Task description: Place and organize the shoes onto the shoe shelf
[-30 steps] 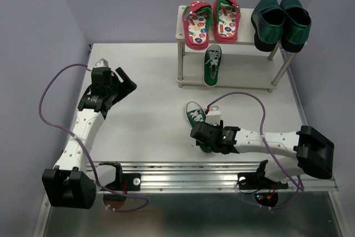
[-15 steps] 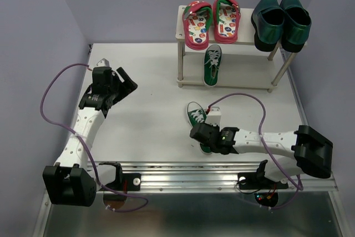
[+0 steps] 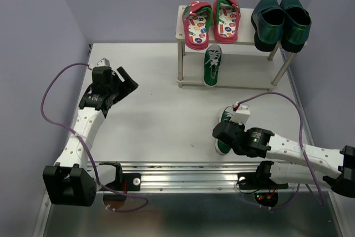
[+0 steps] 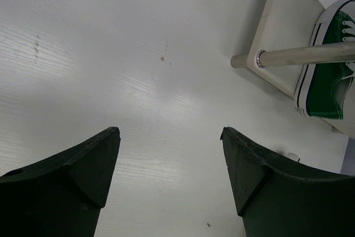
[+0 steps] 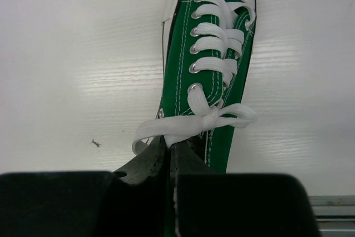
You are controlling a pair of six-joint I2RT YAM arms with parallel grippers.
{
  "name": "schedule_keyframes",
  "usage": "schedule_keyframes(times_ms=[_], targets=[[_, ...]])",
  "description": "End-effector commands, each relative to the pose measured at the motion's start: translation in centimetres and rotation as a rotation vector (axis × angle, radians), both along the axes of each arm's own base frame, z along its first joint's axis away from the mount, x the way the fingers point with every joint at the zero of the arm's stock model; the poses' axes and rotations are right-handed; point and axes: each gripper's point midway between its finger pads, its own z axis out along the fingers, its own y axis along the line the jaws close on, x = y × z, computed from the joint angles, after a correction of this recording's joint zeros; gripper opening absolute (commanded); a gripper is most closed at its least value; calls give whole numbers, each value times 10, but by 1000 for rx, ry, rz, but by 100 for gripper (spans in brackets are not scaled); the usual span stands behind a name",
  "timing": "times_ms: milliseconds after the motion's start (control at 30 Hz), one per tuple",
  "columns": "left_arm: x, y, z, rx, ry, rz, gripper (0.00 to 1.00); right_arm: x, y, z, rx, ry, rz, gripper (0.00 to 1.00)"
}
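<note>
My right fingers (image 5: 145,165) are pinched tight together on the rim of a green sneaker (image 5: 213,54), just behind its white lace bow. The toe points away from me. That sneaker is over the near right part of the tabletop (image 3: 155,109), well apart from the shoe shelf (image 3: 246,34); I cannot tell whether its sole touches the surface. My left fingers (image 4: 83,170) stand wide apart, holding nothing, above bare tabletop at the far left. On the shelf's top board sit the red flip-flops (image 3: 212,21) and, to their right, the teal loafers (image 3: 281,20). The second green sneaker (image 3: 211,65) lies on the lower tier, beneath the flip-flops.
</note>
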Motion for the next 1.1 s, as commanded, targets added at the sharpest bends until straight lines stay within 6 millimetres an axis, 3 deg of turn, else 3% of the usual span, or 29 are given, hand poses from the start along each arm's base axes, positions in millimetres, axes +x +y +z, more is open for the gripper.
schedule_keyframes(times_ms=[0, 200, 333, 500, 567, 667, 867, 967, 1067], targets=[[8, -4, 12, -10, -56, -19, 85, 12, -33, 31, -24, -106, -144, 1], [8, -4, 17, -9, -67, -25, 85, 19, -40, 41, -32, -139, -174, 1], [6, -5, 14, -14, -58, -27, 85, 16, -33, 20, -56, -87, -157, 1], [4, -7, 11, -23, -56, -33, 85, 18, -9, -4, -61, -38, -86, 1], [4, -6, 12, -22, -59, -30, 84, 18, 4, -10, -48, -14, -54, 15], [3, -5, 14, -19, -61, -29, 85, 20, 11, -14, -79, 11, -45, 51], [3, -5, 13, -16, -57, -27, 85, 21, 0, 3, -40, -29, -103, 72], [4, -6, 10, -19, -52, -32, 85, 16, -11, 6, -22, -26, -140, 73], [5, -8, 8, -26, -49, -38, 85, 9, -30, 4, -5, -17, -236, 84]])
